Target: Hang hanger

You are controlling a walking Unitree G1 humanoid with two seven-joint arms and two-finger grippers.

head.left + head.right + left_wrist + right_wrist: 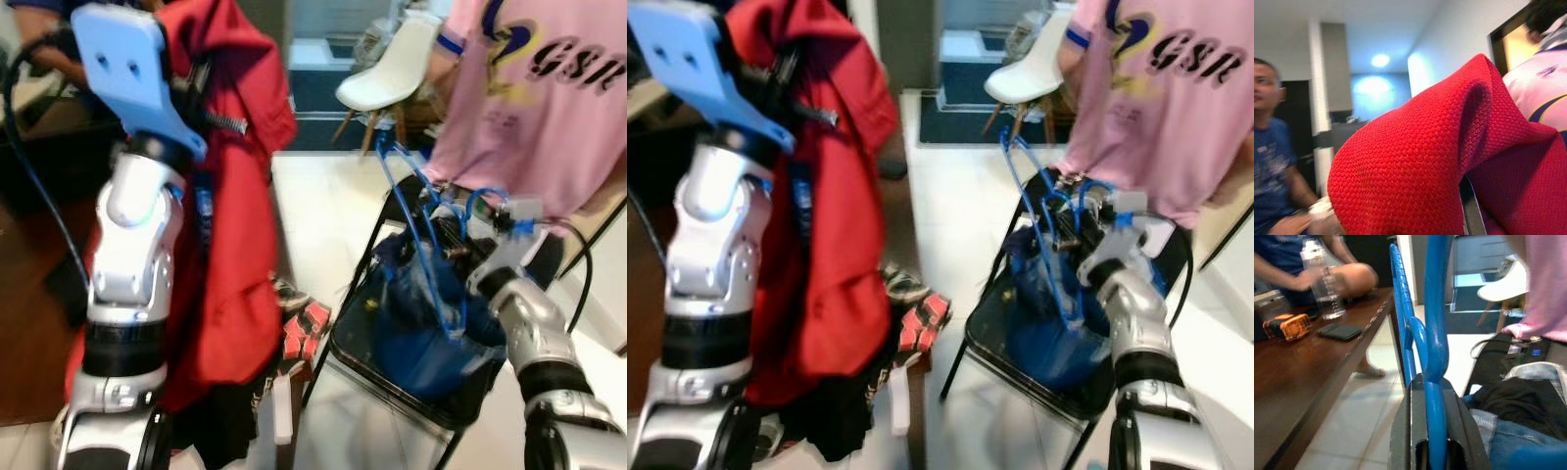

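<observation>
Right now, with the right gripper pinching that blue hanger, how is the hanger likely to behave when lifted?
The blue hanger, a thin smooth bar, probably stays stiff and light. Pinched between the right gripper fingers at one spot, it may pivot or slip. Its loops could snag the clothes below.

R gripper (pixel 458 238) grips blue hanger (pixel 421 235) over chair (pixel 392 377).

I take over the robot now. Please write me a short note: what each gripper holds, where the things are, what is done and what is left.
Right gripper: shut on the blue hanger, above the black chair with blue clothes.
Left gripper: raised, with the red garment hanging from it; fingers hidden by cloth.
Done: hanger picked up.
Left: hang it; I see no rail yet. A person in a pink shirt stands close.
</observation>
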